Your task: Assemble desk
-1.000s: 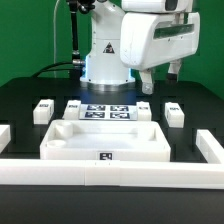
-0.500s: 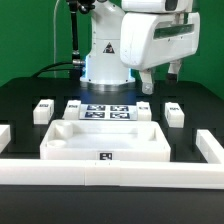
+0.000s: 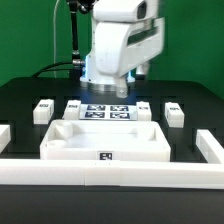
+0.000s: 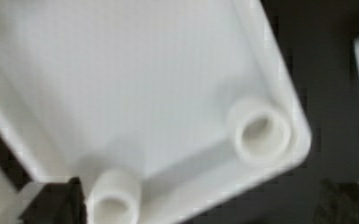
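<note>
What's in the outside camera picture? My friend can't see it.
A white robot arm rises behind a wide white desk top lying flat on a black table. Four short white legs sit in a row behind it, two on each side of the marker board.

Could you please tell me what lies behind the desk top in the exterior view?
Behind the desk top lies the marker board, with two legs at each end. The top's rear wall hides the strip right behind it, so whether board and top touch cannot be seen.

desk top point(image 3: 70, 150) in front, marker board point(image 3: 108, 111) behind it, legs point(image 3: 43, 110) flanking board
</note>
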`<state>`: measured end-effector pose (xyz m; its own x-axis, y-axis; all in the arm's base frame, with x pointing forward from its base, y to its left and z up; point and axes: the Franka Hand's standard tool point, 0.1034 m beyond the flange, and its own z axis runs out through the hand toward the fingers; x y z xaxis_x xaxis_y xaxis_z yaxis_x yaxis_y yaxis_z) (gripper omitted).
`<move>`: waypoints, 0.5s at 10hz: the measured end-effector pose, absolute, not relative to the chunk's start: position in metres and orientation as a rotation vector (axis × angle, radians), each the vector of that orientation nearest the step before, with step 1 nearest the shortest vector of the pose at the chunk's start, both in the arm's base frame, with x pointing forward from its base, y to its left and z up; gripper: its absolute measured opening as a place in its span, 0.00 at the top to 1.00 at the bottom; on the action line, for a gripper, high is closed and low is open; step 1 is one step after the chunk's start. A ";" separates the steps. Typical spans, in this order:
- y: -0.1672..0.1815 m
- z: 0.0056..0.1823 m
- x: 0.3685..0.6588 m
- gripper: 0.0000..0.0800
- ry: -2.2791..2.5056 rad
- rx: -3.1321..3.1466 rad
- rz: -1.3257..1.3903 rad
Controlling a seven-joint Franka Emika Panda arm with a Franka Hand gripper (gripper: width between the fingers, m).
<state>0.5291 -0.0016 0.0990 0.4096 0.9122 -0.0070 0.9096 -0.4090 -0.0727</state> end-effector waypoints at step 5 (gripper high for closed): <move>-0.044 0.060 0.508 0.19 -2.218 -2.143 0.011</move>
<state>0.5077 -0.0443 0.0595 -0.0333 0.9988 0.0359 0.9984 0.0350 -0.0451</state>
